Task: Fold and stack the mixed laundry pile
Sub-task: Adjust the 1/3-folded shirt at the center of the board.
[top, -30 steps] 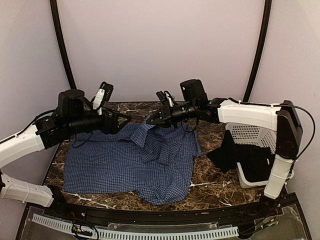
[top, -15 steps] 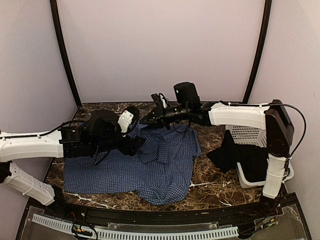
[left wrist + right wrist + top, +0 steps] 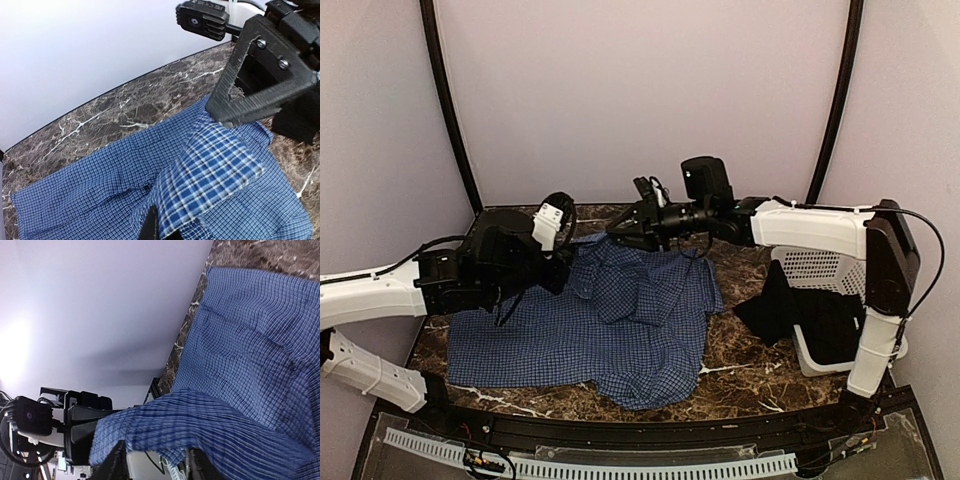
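The blue-and-white checked shirt (image 3: 570,340) lies spread on the marble table (image 3: 750,370), its far part bunched up. My left gripper (image 3: 563,272) is shut on a raised fold of the shirt (image 3: 100,190) near its far-left part; in the left wrist view that gripper (image 3: 160,231) shows only its dark fingertips pinching cloth. My right gripper (image 3: 618,230) hovers at the shirt's far edge. In the right wrist view that gripper (image 3: 157,465) has its fingers apart, with a flap of the shirt (image 3: 250,340) draped across them. The black garment (image 3: 800,310) hangs over the basket at the right.
A white perforated basket (image 3: 820,265) stands at the table's right side under the right arm. The two grippers are close together at the back of the table; the right gripper's finger (image 3: 250,90) fills the left wrist view's upper right. A wall runs right behind the table.
The left gripper moved down and shut on a fold of the shirt. The right gripper's fingers parted and it rose slightly at the shirt's far edge.
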Controlling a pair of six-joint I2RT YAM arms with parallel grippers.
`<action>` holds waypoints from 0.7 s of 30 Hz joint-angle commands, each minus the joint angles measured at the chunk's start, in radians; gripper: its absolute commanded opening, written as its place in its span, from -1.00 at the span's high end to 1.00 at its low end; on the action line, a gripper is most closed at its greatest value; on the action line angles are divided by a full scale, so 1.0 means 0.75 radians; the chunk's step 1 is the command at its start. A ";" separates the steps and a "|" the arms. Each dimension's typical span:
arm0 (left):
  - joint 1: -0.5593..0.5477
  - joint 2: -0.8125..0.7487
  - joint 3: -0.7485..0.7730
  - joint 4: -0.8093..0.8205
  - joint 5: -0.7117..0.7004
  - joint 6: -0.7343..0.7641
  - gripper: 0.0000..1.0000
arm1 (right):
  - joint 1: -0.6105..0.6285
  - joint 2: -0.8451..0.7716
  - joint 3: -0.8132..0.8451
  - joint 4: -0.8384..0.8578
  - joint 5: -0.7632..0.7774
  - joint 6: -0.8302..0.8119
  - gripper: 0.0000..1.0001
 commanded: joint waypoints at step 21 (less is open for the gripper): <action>0.016 -0.176 0.380 -0.554 0.590 0.577 1.00 | -0.162 -0.424 -0.462 -0.307 0.280 -0.832 -0.12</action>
